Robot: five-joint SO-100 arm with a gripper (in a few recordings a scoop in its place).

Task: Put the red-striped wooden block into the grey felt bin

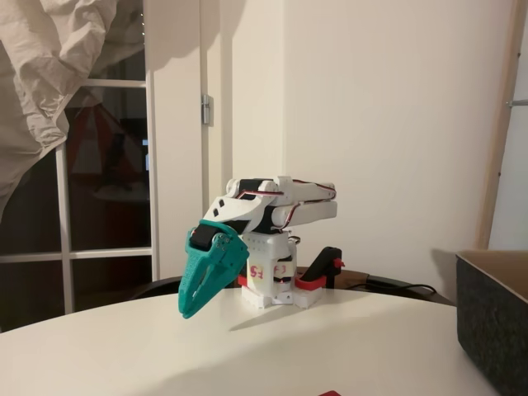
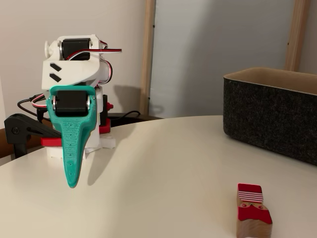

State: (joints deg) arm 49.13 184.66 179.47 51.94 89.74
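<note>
Gripper [image 2: 72, 168] first, since it's on the left: the teal beak hangs nose-down at left-centre in both fixed views [image 1: 188, 307], above the white round table [image 2: 163, 163], fingers pressed together with nothing between them, and the arm folded up tight over its white base [image 1: 268, 285]. So I'd say the job hasn't really started; this looks like the parked pose before any reach. Moving right, the red-striped wooden block [image 2: 252, 210] lies on the tabletop at lower right of that fixed view, well apart from the gripper and in front of the bin, not touching it. Far right is the grey felt bin [image 2: 272, 119], tan lining showing at the rim, and its corner pokes in at the right edge of the other fixed view too [image 1: 493, 322]. Next move, I reckon: unfold, swing over toward the block, spread the fingers and come down on it. Count: one arm, one gripper, one block, one bin.
</note>
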